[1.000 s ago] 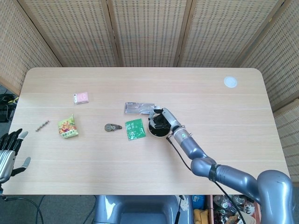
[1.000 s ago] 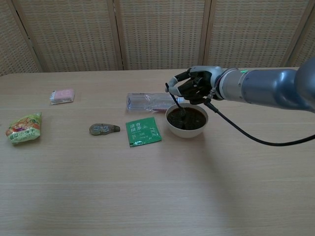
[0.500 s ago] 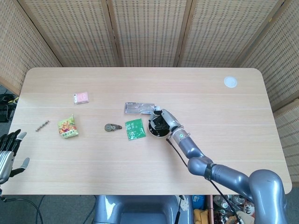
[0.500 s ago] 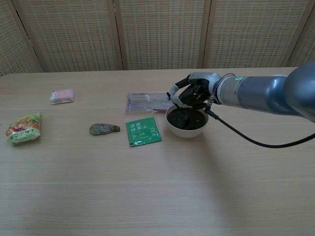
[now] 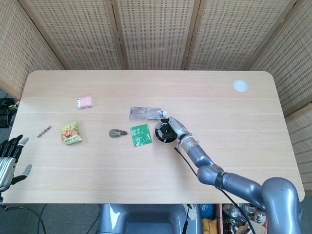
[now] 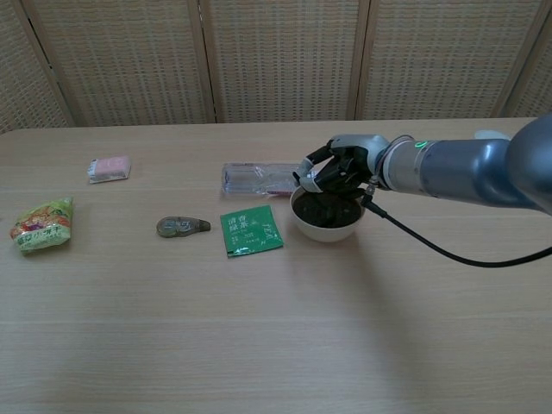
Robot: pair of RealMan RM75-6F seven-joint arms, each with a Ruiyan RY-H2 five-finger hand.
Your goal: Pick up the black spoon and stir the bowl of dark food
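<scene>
A white bowl [image 6: 326,228] of dark food [image 6: 325,210] stands mid-table, also seen in the head view as the bowl [image 5: 161,138]. My right hand [image 6: 339,172] hovers low over the bowl's far rim, fingers curled around the black spoon [image 6: 312,191], whose thin handle drops into the food. In the head view the right hand [image 5: 173,128] covers most of the bowl and hides the spoon. My left hand [image 5: 9,158] hangs off the table's left edge, fingers apart, holding nothing.
A clear plastic bottle [image 6: 255,178] lies just left of the bowl, with a green sachet [image 6: 250,230] in front of it. Further left are a small grey tape dispenser [image 6: 182,226], a snack bag [image 6: 40,224], a pink packet [image 6: 109,167]. A white disc [image 5: 240,86] sits far right.
My right hand has sunk lower over the bowl and shifted slightly right and nearer, moving the spoon through the food. The left hand stays still.
</scene>
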